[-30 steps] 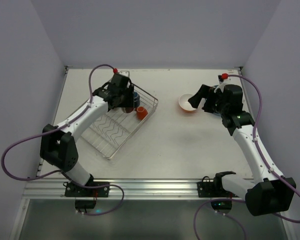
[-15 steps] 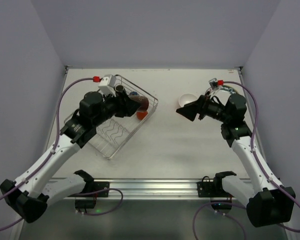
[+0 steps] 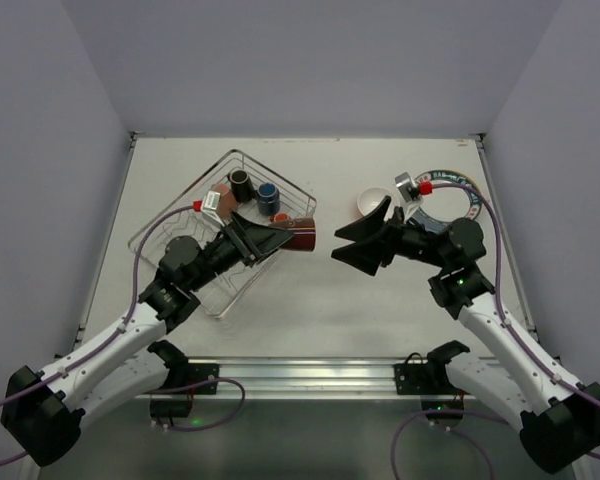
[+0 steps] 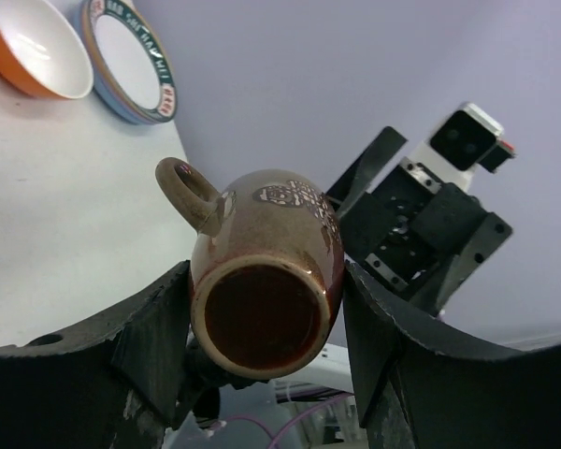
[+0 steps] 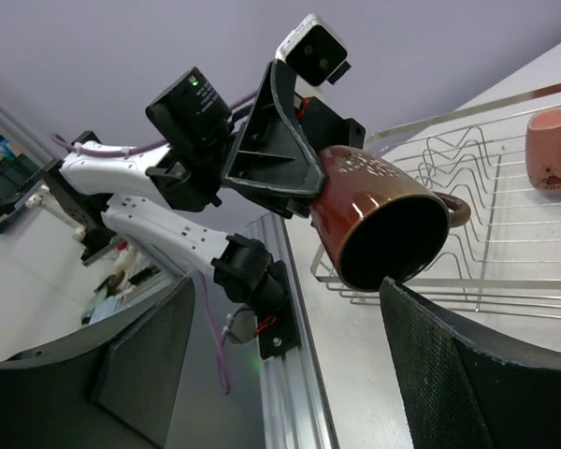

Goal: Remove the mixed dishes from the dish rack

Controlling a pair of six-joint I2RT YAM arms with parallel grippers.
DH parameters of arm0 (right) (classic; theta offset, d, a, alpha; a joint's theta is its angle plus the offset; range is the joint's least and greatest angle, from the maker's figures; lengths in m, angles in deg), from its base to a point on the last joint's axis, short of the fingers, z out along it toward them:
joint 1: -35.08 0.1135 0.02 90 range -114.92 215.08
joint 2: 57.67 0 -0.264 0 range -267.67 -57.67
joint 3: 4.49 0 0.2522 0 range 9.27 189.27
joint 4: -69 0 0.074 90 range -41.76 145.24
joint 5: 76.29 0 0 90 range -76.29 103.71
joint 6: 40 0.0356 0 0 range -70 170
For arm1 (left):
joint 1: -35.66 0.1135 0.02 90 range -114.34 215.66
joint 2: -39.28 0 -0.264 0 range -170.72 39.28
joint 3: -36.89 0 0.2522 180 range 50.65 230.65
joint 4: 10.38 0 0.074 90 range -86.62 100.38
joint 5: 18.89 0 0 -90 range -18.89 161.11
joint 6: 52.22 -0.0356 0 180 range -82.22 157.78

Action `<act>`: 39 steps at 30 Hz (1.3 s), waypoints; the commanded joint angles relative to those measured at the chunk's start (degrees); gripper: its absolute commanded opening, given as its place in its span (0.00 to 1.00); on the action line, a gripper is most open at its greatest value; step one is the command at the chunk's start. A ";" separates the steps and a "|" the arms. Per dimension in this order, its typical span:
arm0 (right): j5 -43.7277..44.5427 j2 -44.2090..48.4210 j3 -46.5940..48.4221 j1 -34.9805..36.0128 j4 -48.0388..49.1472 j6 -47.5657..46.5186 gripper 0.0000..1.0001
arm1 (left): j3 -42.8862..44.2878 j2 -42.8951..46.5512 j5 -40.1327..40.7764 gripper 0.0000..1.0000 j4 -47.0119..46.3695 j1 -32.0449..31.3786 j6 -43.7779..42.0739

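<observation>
My left gripper (image 3: 284, 237) is shut on the brown mug (image 3: 300, 235) and holds it sideways in the air, just past the right edge of the dish rack (image 3: 185, 225). In the left wrist view the mug (image 4: 266, 271) sits between both fingers, base toward the camera. My right gripper (image 3: 356, 236) is open and empty, facing the mug's mouth (image 5: 383, 224) with a small gap. Black (image 3: 241, 183), blue-lined (image 3: 268, 192), pink (image 3: 223, 196) and orange (image 3: 280, 217) mugs stay in the rack. The orange bowl (image 3: 370, 203) and the stacked plates (image 3: 450, 192) lie on the table at the right.
The rack (image 5: 491, 238) lies diagonally at the left middle of the white table (image 3: 310, 300), with the pink mug (image 5: 552, 136) in it. The bowl (image 4: 33, 47) and plate stack (image 4: 131, 61) sit close together behind my right arm. Walls close in on three sides.
My left gripper lifted the brown mug out of the rack and carried it right. My right gripper swung left from the bowl toward the mug, staying open.
</observation>
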 commanded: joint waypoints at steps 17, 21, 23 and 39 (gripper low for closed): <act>1.26 -11.05 2.81 8.57 9.18 -2.57 0.49 | -4.39 -3.82 0.31 0.00 -22.63 -5.21 12.34; 1.43 -12.28 2.81 9.01 10.32 -2.74 0.22 | -4.74 -4.00 -0.22 0.00 -23.34 -5.39 12.43; 1.52 -12.64 2.72 9.10 10.93 -2.57 0.06 | -5.01 -3.91 -0.14 0.00 -23.25 -5.39 12.43; 23.03 0.89 3.59 9.10 -19.36 -13.63 0.00 | 7.55 -3.83 12.05 1.00 4.68 -5.39 -14.87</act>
